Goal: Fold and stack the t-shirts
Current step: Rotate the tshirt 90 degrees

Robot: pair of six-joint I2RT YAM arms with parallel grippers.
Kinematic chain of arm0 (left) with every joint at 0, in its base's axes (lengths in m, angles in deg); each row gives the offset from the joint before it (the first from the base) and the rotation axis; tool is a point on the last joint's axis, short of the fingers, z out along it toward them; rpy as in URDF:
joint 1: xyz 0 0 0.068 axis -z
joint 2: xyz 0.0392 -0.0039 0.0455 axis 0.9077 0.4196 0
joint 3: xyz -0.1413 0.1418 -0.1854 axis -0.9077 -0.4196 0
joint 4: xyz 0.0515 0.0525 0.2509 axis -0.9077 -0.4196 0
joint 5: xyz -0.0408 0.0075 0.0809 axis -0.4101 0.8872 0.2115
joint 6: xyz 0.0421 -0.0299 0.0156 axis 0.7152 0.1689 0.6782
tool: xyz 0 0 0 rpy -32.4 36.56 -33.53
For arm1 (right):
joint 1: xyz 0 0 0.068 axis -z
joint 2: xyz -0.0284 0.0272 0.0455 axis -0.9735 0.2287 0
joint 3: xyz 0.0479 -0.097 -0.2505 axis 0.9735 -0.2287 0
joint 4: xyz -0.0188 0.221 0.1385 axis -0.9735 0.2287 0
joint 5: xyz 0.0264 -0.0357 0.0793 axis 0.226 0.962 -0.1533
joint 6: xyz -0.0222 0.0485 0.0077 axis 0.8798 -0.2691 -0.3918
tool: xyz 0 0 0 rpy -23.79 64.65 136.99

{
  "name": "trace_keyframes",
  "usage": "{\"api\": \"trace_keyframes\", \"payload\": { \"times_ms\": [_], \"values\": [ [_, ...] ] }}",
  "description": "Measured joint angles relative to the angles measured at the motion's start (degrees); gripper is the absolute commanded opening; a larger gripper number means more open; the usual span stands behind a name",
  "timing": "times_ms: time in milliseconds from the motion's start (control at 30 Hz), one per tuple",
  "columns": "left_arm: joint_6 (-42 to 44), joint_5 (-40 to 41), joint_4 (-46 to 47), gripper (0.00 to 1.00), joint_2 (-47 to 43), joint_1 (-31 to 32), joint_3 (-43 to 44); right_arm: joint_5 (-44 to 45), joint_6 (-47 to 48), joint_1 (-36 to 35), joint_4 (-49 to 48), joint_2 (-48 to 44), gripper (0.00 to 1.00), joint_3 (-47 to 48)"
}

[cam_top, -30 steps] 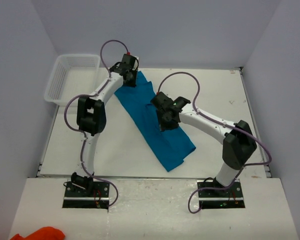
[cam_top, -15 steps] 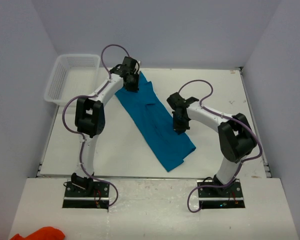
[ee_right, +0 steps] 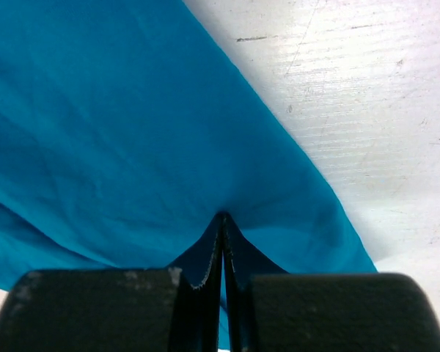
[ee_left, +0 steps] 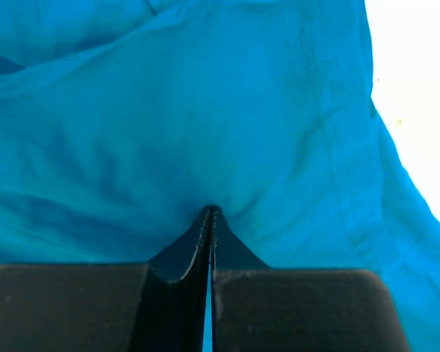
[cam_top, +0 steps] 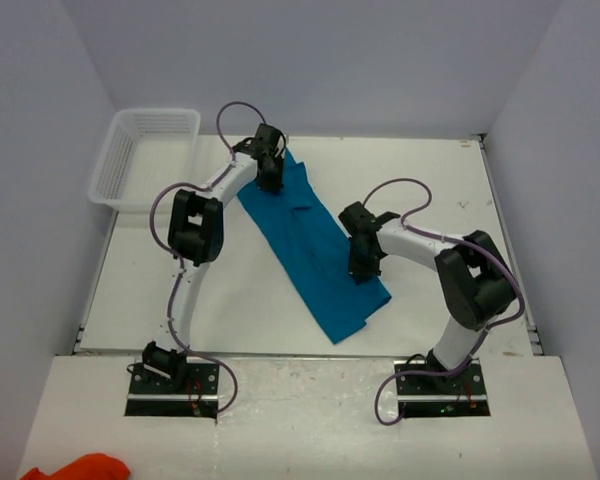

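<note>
The thin teal-blue t-shirt [cam_top: 310, 250] lies diagonally, far-left to near-right; left gripper [cam_top: 271, 182] pinches its far end, right gripper [cam_top: 364, 270] its right edge.

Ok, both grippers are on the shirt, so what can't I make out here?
- Top view: fingertips of the left gripper and right gripper, hidden by their own wrists.
- Wrist views: how many t-shirt layers each pinches; bunched fabric covers that.
- Top view: orange object, cut off by bottom edge.
</note>
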Motion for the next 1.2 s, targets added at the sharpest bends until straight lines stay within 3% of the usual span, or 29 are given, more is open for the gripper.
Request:
{"api": "trace_keyframes", "payload": {
  "times_ms": [267, 500, 967, 1200],
  "values": [
    [1.3, -1.6, 0.7, 0.0, 4.9, -0.3, 7.6, -1.1, -3.6, -1.3, -7.6, -4.6, 0.0, -7.4],
    [2.0, -5.2, 3.3, 0.04, 7.2, -1.0, 10.3, -7.2, -8.6, -8.4, -15.1, -4.5, 0.0, -9.8],
    [4.5, -9.0, 5.1, 0.06, 8.5, -1.1, 11.9, -14.3, -15.6, -19.6, -23.1, 3.0, 0.0, -4.2],
    [4.6, -7.2, 6.6, 0.19, 6.7, -1.0, 8.8, -13.6, -15.8, -20.3, -23.0, 2.9, 0.0, -3.7]
  ]
}}
